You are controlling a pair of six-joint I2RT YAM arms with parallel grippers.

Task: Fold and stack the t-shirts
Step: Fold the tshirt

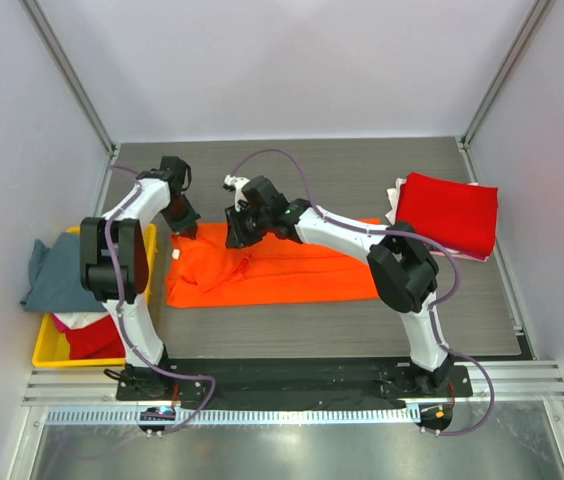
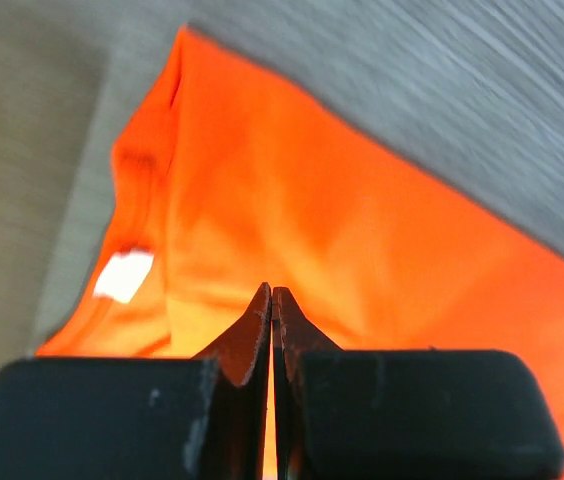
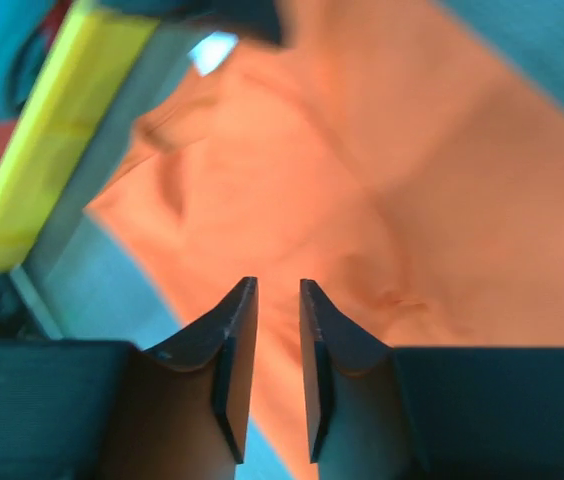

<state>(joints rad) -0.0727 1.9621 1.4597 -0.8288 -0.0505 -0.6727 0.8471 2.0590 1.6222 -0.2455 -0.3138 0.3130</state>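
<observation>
Orange t-shirt [image 1: 292, 272] flat mid-table. Left gripper [image 2: 272, 292] clenched at far-left corner, pinch on fabric unclear. Right gripper [image 3: 277, 287] narrowly parted over far edge, empty. Risk: one-sided grip drags cloth, skews fold.

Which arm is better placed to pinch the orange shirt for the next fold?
Right, likely. The right tool hangs over the orange shirt with jaws apart, ready to pinch; the left tool is shut at the shirt's left end and must open first.

I count one bright orange cotton t-shirt [image 1: 292, 272], two deep red ones, a folded red t-shirt [image 1: 449, 212] and a crumpled red t-shirt [image 1: 94, 340], one grey-blue t-shirt [image 1: 57, 272], and one yellow plastic bin [image 1: 50, 352].
</observation>
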